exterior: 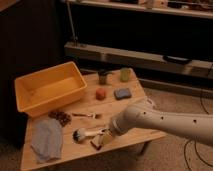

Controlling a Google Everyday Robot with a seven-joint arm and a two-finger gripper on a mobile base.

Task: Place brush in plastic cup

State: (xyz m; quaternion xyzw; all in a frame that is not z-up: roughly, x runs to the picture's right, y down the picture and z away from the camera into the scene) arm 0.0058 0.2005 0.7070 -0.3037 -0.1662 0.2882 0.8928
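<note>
Yellow plastic bin (pixel 47 90) on left of wooden counter (pixel 116 107). Blue-grey cloth (pixel 46 140) in front of bin. Slim brush (pixel 89 133), fluffy dark-and-whitish head, lies flat near front edge, handle pointing right. Gripper (pixel 102 139) low at handle end; whether it holds anything, cannot tell. Small light-green plastic cup (pixel 125 74) upright at far edge, well apart.
</note>
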